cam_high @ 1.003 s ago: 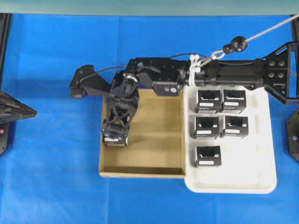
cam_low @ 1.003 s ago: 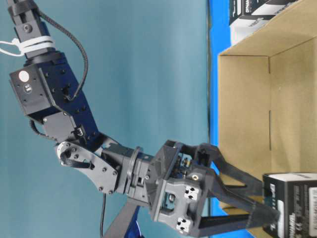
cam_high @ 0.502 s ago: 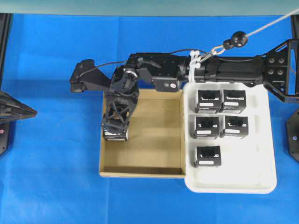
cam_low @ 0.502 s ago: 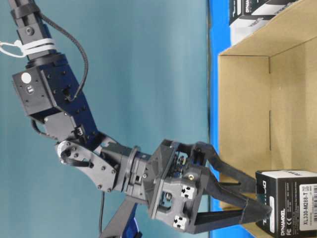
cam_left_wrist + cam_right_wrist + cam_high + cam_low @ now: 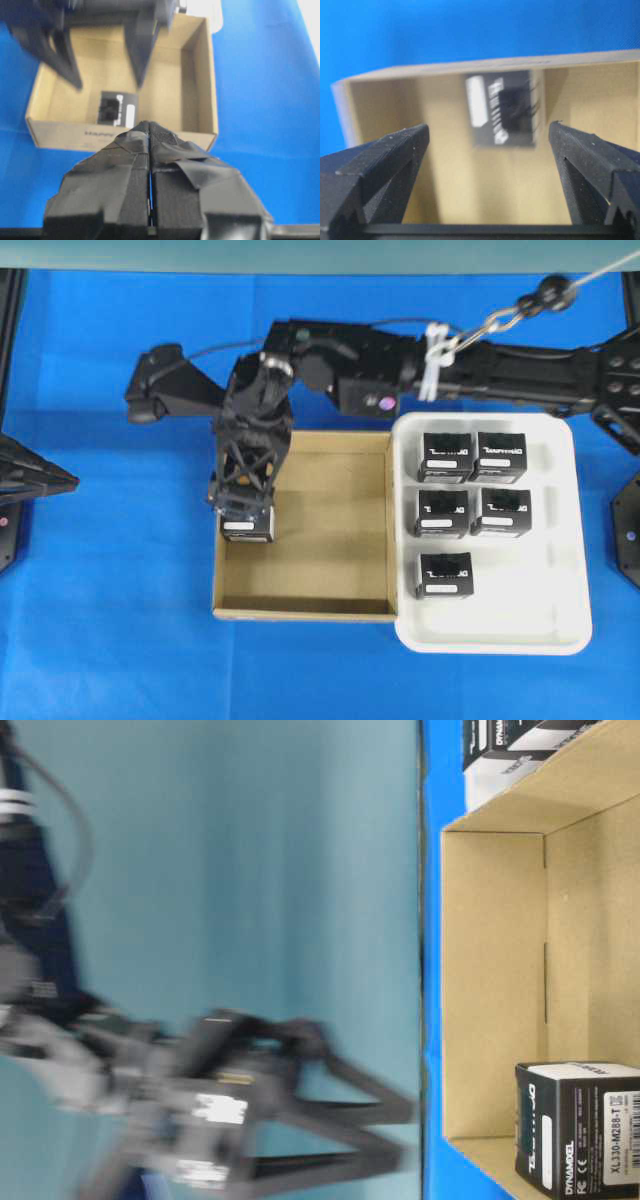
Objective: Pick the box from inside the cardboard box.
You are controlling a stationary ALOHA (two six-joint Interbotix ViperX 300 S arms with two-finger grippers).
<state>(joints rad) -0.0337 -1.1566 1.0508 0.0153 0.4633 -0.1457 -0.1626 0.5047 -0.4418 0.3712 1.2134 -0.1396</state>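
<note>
The cardboard box point(image 5: 305, 605) sits on the blue table point(image 5: 100, 590), touching the white tray point(image 5: 560, 630) that carries five black boxes like the target. It is shallow with low, stiff-looking walls, and probably light enough to slide if a tool bumps it.

The right tool point(image 5: 243, 502) hangs above the box's left side with its jaws spread wide and nothing between them. The left tool point(image 5: 150, 165) is pressed closed, empty, and well back from the box's near wall.

The box point(image 5: 247, 526) stands on the cardboard floor close against the left wall, about midway along it, clear of the tool above it. It looks like a rigid little retail carton: light, flat-sided, with a smooth printed skin that could slip under a weak pinch. Its sides should bear a firm squeeze. The likely best hold is across two opposite flat faces, though the face next to the wall leaves little room for a finger.
</note>
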